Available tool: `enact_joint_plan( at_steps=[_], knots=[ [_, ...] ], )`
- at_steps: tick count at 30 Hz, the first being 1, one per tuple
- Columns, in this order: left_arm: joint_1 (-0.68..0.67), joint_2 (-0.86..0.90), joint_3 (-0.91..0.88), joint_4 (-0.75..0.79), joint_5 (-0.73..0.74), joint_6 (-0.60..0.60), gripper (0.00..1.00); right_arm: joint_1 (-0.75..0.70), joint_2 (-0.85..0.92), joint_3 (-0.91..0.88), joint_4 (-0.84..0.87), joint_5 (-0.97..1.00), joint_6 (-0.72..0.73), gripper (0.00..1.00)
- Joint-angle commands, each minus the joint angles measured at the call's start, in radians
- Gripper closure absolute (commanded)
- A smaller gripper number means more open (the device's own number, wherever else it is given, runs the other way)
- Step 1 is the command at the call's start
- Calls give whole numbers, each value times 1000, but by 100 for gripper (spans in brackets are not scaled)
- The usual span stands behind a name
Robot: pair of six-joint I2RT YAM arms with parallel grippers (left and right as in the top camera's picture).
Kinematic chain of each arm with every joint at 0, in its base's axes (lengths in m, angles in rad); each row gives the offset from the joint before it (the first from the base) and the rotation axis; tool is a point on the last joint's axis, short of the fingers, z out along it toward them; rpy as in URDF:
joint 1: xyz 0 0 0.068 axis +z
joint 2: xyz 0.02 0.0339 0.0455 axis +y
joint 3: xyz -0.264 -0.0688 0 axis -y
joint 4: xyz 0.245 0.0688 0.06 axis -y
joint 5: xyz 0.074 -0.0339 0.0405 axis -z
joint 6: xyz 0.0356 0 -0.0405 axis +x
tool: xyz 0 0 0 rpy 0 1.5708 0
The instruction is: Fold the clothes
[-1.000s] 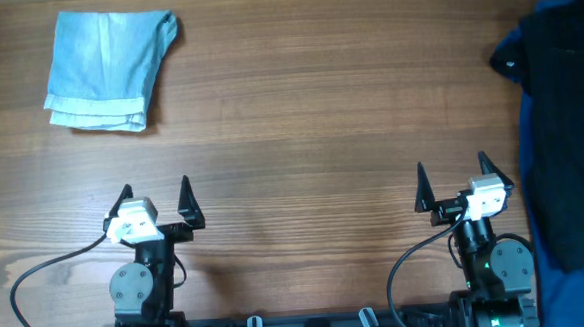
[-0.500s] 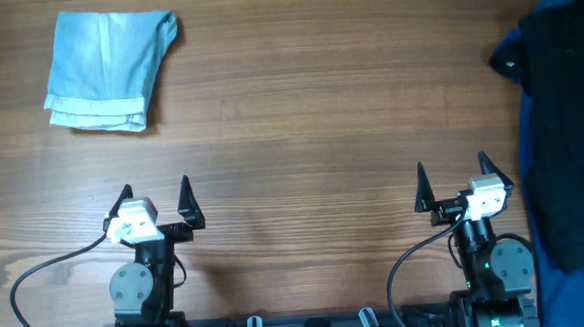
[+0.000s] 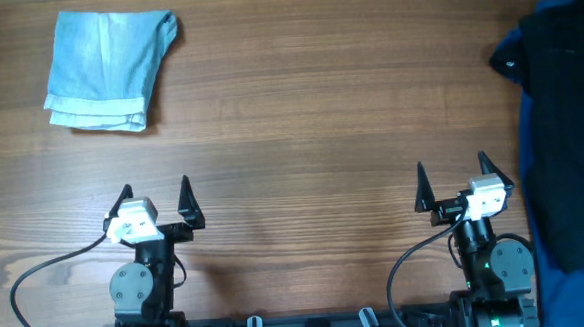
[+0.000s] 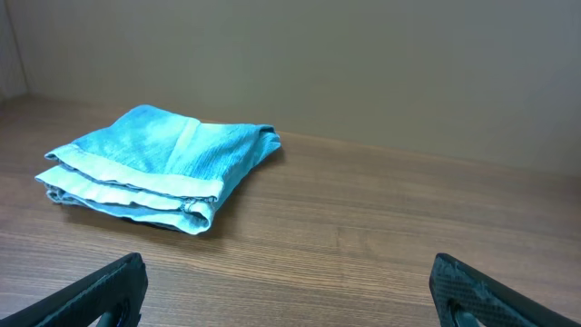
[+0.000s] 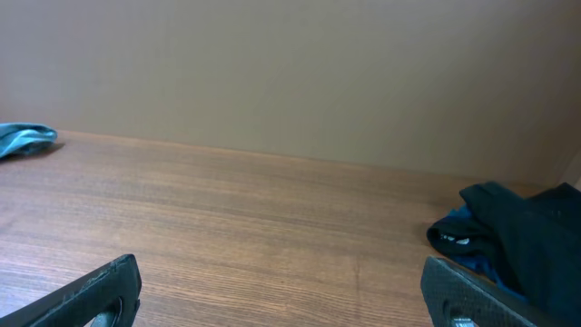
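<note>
left gripper (image 3: 155, 186): jaws spread as wide as they go, nothing between them, both tips over bare wood of the table (image 3: 300, 133)
right gripper (image 3: 452, 161): same state, jaws fully apart, holding nothing, parked high near the robot's edge of the table
between the 2 grippers: bare wood only, no cloth within either span
black garment (image 3: 570, 119): just outside the right gripper's outer finger and running on ahead of it, heaped at the table's right edge; not touching the finger as far as the overhead view shows
blue cloth (image 3: 507, 57): peeks out at the far inner corner of the black garment and again along its near edge; whether it lies under or beside, cannot tell
long axis of the heap: runs fore-and-aft, parallel to the way the right fingers point, so its inner edge faces the right gripper side-on
nearer arm: right, by a wide margin; the left gripper is well apart from the heap
pale blue garment (image 3: 107, 68): ahead of the left fingers and a little to their outer side, well apart, lying flat in a squared stack; judged already folded
step in hand: judged 1 garment done, the black one not yet taken up
next move calls for: right arm out and to its own right to pinch the inner edge and drag the cloth toward the centre, where both grippers can reach
risk: the blue cloth may come along with the black
</note>
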Motion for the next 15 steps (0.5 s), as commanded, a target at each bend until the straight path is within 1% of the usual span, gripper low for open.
enact_joint_plan(
  at_steps=[1, 11, 13, 15],
  knots=[
    [-5, -6, -8, 7, -16, -10, 0, -5, -1, -2, 3, 17, 14, 0],
    [-5, -6, -8, 7, -16, -10, 0, -5, -1, -2, 3, 16, 20, 0],
    [-5, -6, -8, 7, -16, -10, 0, -5, -1, -1, 4, 13, 126, 0],
    [-5, -6, -8, 7, -16, -10, 0, -5, -1, 18, -3, 14, 146, 0]
  ],
)
